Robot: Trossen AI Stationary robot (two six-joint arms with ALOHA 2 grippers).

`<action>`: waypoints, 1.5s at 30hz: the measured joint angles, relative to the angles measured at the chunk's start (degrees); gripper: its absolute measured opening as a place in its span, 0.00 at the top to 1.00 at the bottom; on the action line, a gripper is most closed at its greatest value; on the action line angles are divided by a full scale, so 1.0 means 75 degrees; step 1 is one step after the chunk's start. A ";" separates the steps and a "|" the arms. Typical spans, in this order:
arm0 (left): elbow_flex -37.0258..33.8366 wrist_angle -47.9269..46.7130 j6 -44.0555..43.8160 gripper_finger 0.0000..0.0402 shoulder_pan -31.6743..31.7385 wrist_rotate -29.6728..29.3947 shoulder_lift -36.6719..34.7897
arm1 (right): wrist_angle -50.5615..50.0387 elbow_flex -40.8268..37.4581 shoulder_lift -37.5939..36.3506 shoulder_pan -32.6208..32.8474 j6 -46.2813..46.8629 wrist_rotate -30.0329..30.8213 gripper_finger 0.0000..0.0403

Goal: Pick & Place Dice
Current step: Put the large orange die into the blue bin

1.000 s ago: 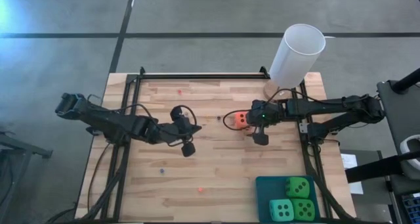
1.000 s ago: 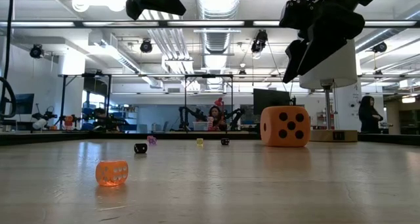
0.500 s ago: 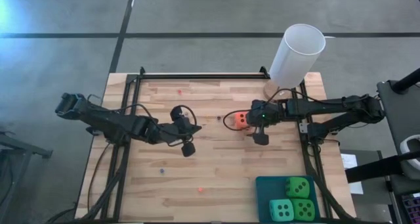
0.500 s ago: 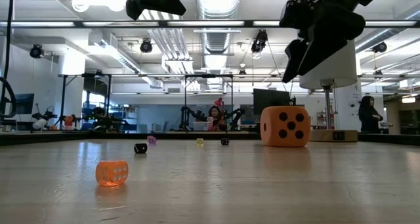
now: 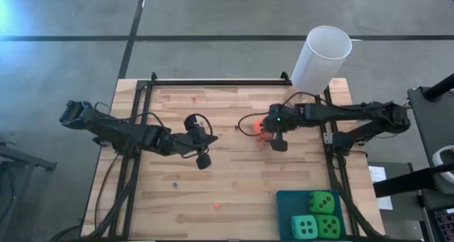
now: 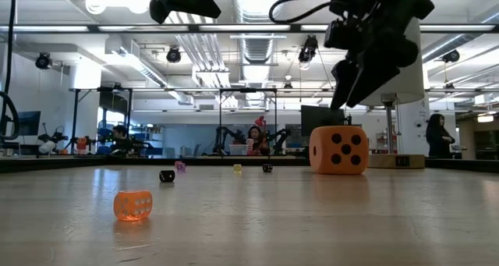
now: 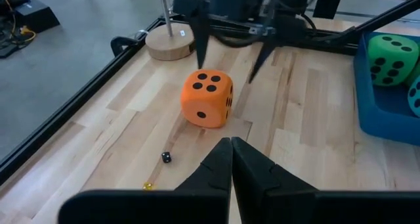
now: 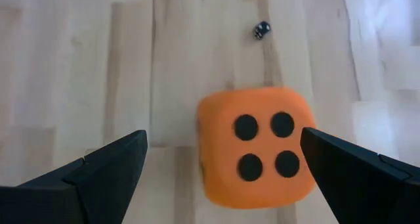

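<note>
The orange-red die (image 8: 256,145) rests on the wooden table, four pips up, right of centre (image 5: 259,130). My right gripper (image 8: 222,135) hangs open just above it (image 6: 347,102), one finger on either side, touching nothing. Two bright green dice (image 5: 323,201) and a turquoise one (image 5: 305,228) lie in a teal tray (image 5: 284,199) at the near right. My left gripper (image 7: 231,144) is shut and empty, held above the table's middle (image 5: 211,137) and pointing at the orange die (image 7: 207,98).
A tall white cylinder (image 5: 320,57) on a round wooden base (image 7: 170,43) stands at the far right corner. Tiny dice are scattered on the table: an orange one (image 6: 132,205), a black one (image 7: 167,157), others farther back. Black frame rails run along the table's edges.
My right gripper has moved toward the table's left edge and a little down. It now hangs over the orange die and is still open. The die has not moved.
</note>
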 joint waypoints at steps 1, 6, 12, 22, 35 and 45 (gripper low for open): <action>0.0000 0.0000 0.0001 0.96 0.0000 0.0000 0.0000 | -0.0002 0.0000 0.0044 -0.0115 -0.0069 -0.0109 0.01; 0.0000 0.0000 0.0000 0.96 0.0000 0.0000 0.0000 | -0.0022 0.0000 0.0371 -0.0701 -0.0484 -0.0708 0.01; 0.0000 0.0000 0.0001 0.96 0.0000 0.0000 0.0000 | 0.0021 0.0000 0.0490 -0.1066 -0.0955 -0.0802 0.01; 0.0000 -0.0003 0.0001 0.96 0.0000 0.0000 0.0000 | 0.0217 0.0006 0.0648 -0.1358 -0.1286 -0.0866 0.01; 0.0000 -0.0003 0.0001 0.96 0.0000 0.0002 0.0000 | 0.0177 0.0015 0.0856 -0.1428 -0.1076 -0.1213 0.01; 0.0000 -0.0003 0.0001 0.96 0.0000 0.0000 0.0000 | 0.0124 0.0006 0.0788 -0.1425 -0.1053 -0.1410 0.01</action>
